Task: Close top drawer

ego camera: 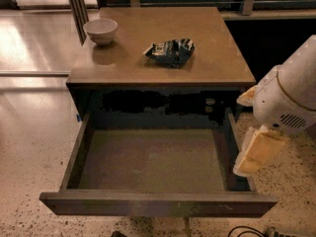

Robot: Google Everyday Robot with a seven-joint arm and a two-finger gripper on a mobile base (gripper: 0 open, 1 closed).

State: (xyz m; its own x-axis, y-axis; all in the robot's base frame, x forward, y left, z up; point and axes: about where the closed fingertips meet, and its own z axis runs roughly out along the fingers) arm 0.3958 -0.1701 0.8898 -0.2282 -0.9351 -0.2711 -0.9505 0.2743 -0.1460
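The top drawer (158,204) stands pulled far out of the brown cabinet (163,68). Its flat dark front panel faces the camera and its grey-olive floor (153,157) is bare. My gripper (250,126) hangs at the right, on a white arm (291,95), just over the drawer's right side wall. Its two beige fingers (256,152) are spread apart with nothing between them. The lower finger overlaps the drawer's right wall in the view; I cannot tell whether it touches it.
On the cabinet top sit a white bowl (101,30) at the back left and a crumpled dark snack bag (170,52) near the middle. A speckled floor (34,157) surrounds the cabinet. Cables (247,231) lie at the bottom right.
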